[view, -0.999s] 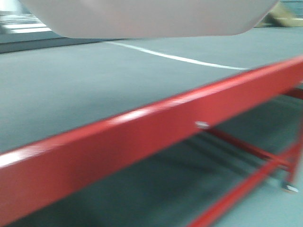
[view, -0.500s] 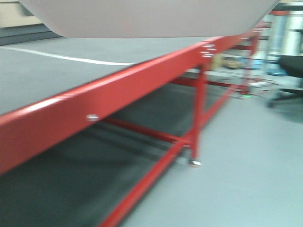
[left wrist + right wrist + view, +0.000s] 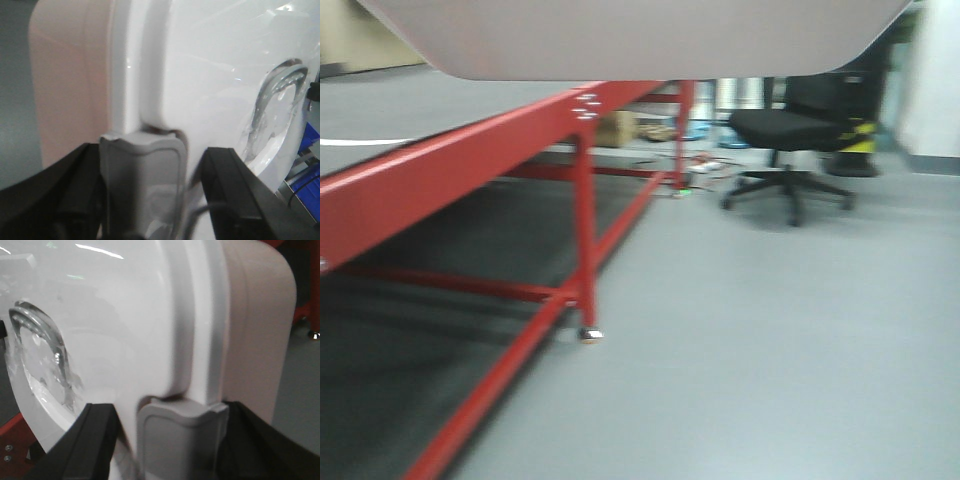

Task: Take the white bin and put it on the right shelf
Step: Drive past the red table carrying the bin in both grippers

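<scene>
Left wrist-mounted view: the left end effector [image 3: 150, 200] has its black jaws set either side of a grey end latch [image 3: 142, 175] on the white bin [image 3: 210, 75] and appears clamped on it. Just beyond the jaws rises the glossy lid with a clear moulded handle [image 3: 280, 100]. Past the bin's far edge there is a glimpse of blue bins [image 3: 307, 170].

The right end effector [image 3: 170, 440] mirrors this, gripping the opposite latch [image 3: 180, 437], so the bin hangs between the two.

I judge the tote stiff and bulky rather than heavy, though its contents are hidden. The lid looks slippery, so the latches and the rim beneath them are the sensible holds. A latch could flex or pop, and both arms should keep level.

From the front-facing camera the bin's underside [image 3: 640, 35] fills the top of the frame, clear of the red-framed table [image 3: 450, 165] below and to the left. Beyond lie smooth grey floor [image 3: 770, 330] and a black office chair [image 3: 785, 125]. No steel shelf shows in this view.
</scene>
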Controlling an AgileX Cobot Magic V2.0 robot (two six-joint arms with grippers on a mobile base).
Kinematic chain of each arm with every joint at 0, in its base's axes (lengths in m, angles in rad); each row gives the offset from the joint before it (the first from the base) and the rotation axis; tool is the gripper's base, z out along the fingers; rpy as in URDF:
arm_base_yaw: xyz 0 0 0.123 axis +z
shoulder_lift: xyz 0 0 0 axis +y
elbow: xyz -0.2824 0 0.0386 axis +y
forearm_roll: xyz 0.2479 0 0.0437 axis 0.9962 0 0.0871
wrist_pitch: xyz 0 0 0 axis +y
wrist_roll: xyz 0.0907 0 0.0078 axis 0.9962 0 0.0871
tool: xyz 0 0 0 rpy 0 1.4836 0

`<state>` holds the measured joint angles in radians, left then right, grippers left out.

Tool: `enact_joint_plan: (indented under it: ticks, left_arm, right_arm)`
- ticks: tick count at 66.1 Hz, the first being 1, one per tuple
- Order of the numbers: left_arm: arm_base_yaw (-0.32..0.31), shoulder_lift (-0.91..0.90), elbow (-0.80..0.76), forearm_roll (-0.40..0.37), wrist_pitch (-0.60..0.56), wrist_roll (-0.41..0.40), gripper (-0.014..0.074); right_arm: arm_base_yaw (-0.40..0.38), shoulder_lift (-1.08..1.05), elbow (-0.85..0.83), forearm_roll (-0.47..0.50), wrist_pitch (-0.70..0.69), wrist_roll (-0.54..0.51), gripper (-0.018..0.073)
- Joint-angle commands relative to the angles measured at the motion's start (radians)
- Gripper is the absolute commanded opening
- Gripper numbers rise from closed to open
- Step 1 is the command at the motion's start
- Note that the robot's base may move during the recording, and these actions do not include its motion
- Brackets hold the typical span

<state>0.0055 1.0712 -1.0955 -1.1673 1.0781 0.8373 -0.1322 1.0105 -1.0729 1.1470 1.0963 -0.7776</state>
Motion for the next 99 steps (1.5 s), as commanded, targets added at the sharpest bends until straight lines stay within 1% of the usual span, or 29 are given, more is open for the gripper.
enact_joint_plan:
  ticks: [1, 99]
  left_arm:
    - [-0.031, -0.022, -0.035, -0.229, 0.1, 0.007, 0.0262]
    - [-0.031, -0.022, -0.035, -0.229, 0.1, 0.007, 0.0262]
  right_arm:
    - [0.023, -0.024, -0.037, 0.204, 0.171, -0.009, 0.0449]
    - [0.023, -0.026, -0.037, 0.204, 0.172, -0.009, 0.0449]
